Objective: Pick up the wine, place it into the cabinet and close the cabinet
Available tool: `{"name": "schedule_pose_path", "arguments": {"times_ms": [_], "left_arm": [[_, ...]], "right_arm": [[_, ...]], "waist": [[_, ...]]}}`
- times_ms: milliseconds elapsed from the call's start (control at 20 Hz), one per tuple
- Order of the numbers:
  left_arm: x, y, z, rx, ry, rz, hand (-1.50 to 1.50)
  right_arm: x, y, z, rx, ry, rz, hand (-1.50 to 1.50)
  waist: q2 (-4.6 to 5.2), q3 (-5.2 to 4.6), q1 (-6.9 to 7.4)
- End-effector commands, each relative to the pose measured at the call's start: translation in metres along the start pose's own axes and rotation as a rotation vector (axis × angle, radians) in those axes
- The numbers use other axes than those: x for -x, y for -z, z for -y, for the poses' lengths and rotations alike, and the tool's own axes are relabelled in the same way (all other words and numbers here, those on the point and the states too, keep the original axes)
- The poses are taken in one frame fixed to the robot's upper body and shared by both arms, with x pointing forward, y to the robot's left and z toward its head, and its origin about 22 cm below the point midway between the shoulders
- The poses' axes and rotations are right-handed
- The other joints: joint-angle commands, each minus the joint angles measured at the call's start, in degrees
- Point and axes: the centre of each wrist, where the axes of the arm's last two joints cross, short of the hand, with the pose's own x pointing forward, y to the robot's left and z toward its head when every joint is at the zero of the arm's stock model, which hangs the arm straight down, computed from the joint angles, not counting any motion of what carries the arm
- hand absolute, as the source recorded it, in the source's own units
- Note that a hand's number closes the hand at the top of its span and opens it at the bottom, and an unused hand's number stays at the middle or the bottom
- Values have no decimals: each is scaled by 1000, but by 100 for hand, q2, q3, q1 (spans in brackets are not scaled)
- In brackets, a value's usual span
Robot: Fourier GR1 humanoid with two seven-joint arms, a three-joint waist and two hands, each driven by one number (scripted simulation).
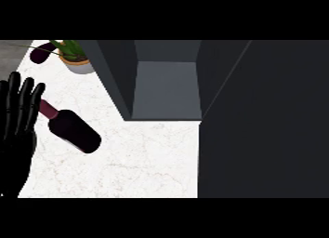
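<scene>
One hand in sight: left hand [13,116] at the left edge, fingers straight and raised, holding nothing. Wine bottle [71,128] stands on the white counter [147,158], just beside that hand. Cabinet [167,83] stands open. Potted plant [75,58] at the counter's back.

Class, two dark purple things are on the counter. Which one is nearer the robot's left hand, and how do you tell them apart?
The wine bottle, beside the left hand. The eggplant lies farther back, by the potted plant.

Wine bottle [72,128] standing on counter [147,158], left hand [13,116] open beside; cabinet [164,79] open.
</scene>
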Motion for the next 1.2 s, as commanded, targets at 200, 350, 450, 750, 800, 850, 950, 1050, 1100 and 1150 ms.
{"name": "schedule_pose_path", "arguments": {"times_ms": [200,350,450,750,800,850,950,1050,1100,1150], "left_arm": [[26,21,-74,47,-202,-31,-150],[51,14,-43,116,-436,-251,-150],[30,38,-77,122,-451,-230,-150],[3,57,-101,143,-515,-307,-150],[-12,59,-105,154,-505,-292,-150],[-16,52,-114,150,-508,-320,-150],[-16,69,-114,128,-522,-325,-150],[-23,64,-115,137,-524,-341,-150],[-27,75,-121,123,-496,-323,-150],[-39,72,-122,125,-508,-326,-150]], "right_arm": [[-24,-26,4,-20,14,-53,-150],[-16,-30,-29,-189,235,-156,-150],[-28,-34,-32,-208,234,-200,-150],[-89,-46,-24,-211,249,-193,-150],[-87,-43,-35,-206,242,-196,-150],[-107,-55,-33,-211,251,-191,-150],[-103,-48,-33,-210,256,-183,-150],[-114,-57,-36,-220,264,-185,-150],[-112,-62,-44,-203,274,-182,-150],[-111,-53,-49,-214,247,-182,-150]], "waist": [[-45,257,-22],[-23,256,-24],[-59,259,25],[-64,268,69],[-62,268,99],[-78,265,95],[-57,270,72],[-62,269,73],[-63,270,48],[-63,268,83]]}}
